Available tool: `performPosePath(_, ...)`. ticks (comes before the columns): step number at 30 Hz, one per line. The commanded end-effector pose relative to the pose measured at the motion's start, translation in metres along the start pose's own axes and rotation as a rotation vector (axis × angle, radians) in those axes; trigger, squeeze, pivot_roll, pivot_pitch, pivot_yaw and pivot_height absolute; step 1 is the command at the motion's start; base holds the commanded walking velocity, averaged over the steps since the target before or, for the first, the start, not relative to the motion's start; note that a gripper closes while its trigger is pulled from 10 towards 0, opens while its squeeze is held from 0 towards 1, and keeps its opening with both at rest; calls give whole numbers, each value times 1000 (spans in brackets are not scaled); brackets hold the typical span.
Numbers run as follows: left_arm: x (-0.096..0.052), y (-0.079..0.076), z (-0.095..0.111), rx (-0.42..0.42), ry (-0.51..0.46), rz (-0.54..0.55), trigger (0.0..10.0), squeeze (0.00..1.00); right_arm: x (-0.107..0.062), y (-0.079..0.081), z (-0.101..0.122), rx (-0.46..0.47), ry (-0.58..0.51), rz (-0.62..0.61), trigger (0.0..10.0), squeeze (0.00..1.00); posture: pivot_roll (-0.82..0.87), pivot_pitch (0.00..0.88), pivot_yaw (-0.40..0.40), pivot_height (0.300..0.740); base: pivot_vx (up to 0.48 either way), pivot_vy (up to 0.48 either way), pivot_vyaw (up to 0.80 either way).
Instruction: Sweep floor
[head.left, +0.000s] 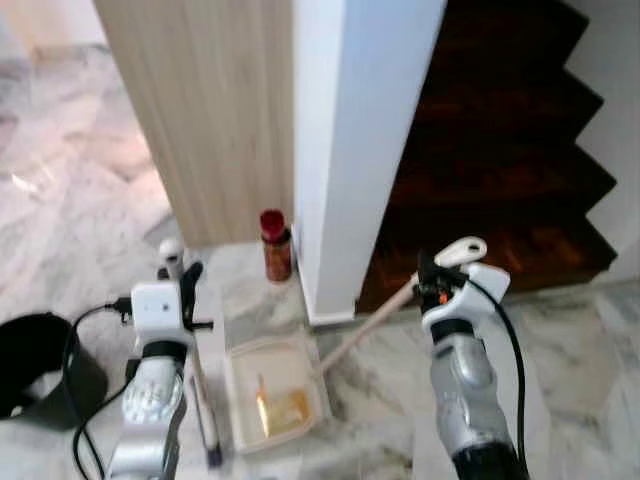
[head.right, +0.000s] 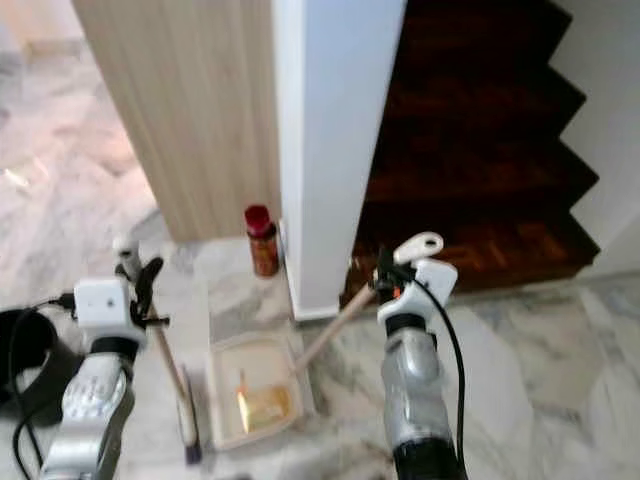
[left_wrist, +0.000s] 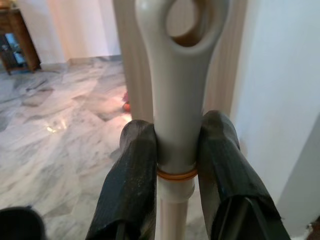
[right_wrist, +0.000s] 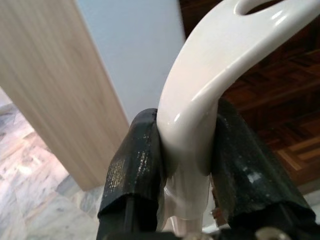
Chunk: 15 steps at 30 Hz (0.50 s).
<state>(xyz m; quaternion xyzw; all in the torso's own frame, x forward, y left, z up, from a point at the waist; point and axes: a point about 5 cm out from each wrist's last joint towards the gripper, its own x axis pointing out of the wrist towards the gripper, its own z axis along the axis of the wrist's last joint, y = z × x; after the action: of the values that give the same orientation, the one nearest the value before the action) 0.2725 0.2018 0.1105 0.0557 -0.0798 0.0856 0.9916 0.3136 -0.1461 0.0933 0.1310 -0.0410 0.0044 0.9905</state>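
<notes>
A cream dustpan (head.left: 243, 385) rests on the marble floor in front of me, with a few yellowish scraps (head.left: 285, 405) inside. Its long pale handle (head.left: 365, 330) slants up to my right gripper (head.left: 432, 272), which is shut on the looped white grip (right_wrist: 200, 90). My left gripper (head.left: 180, 272) is shut on the broom handle (left_wrist: 175, 100) just below its hanging loop. The broom's stick (head.left: 200, 395) runs down to the left of the dustpan, with its dark lower end (head.left: 213, 455) near the floor. The bristles are hidden.
A white pillar (head.left: 350, 150) and a light wood panel (head.left: 215, 110) stand just ahead, with a red-capped brown bottle (head.left: 275, 245) at their foot. Dark wooden stairs (head.left: 500, 150) rise at the right. A black bin (head.left: 40, 365) sits at my left, and open marble floor (head.left: 70, 200) lies beyond.
</notes>
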Motion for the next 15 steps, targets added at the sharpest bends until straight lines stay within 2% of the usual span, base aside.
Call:
performPosePath(1, 1, -6, 6, -8, -31, -18, 10000, 0, 4, 0, 11, 20, -49, -1, 10000, 0, 101, 91, -26, 740, 0, 0, 0)
performPosePath(15, 0, -8, 5, -8, -26, -32, 10000, 0, 4, 0, 10, 24, -46, 0, 10000, 0, 101, 90, -27, 740, 0, 0, 0)
